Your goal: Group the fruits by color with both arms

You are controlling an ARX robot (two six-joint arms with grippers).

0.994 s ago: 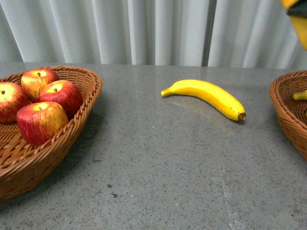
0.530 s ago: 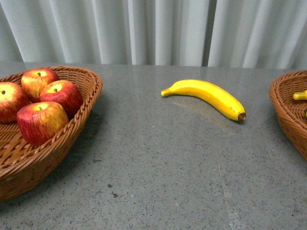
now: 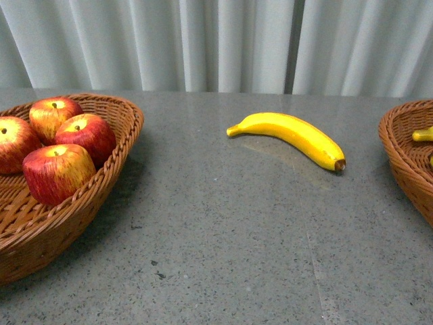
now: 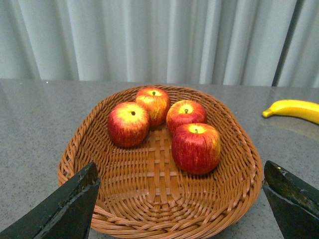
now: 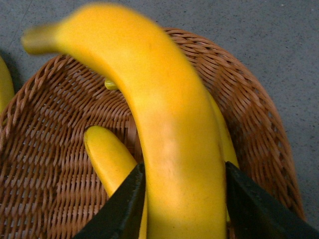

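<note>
**One banana clamped over the right basket, left hand spread before the apples**

Right wrist view: right hand (image 5: 184,172) shut tight on a yellow banana (image 5: 164,114), one black finger (image 5: 124,204) pressed to each flank of the fruit, stem end pointing away from the camera. Directly below, the brown wicker right basket (image 5: 259,124). On its woven floor, more bananas (image 5: 107,154): one just beside the clamped fruit, another mostly hidden behind it. Contact between the clamped fruit and those below: cannot tell.

Left wrist view: left hand (image 4: 180,172) with its two dark fingers spread wide, gripping nothing. Beyond the gap, the left basket (image 4: 234,189) with four red apples (image 4: 196,148) streaked with yellow, stems up, bunched toward the far side of the weave. Nearest apple apart from both fingers.

Front view: neither hand in sight. Left basket (image 3: 115,169) at the left of the grey speckled bench (image 3: 223,237), apples (image 3: 55,172) packed close together inside. Right basket (image 3: 399,156) cut off by the picture's right side, a yellow tip showing within. Between the two, a loose banana (image 3: 291,135) flat on the bare bench, nearer the right basket yet apart from both, brown tip toward the right, stem toward the left. Behind the bench, a pale pleated curtain (image 3: 203,40).
</note>
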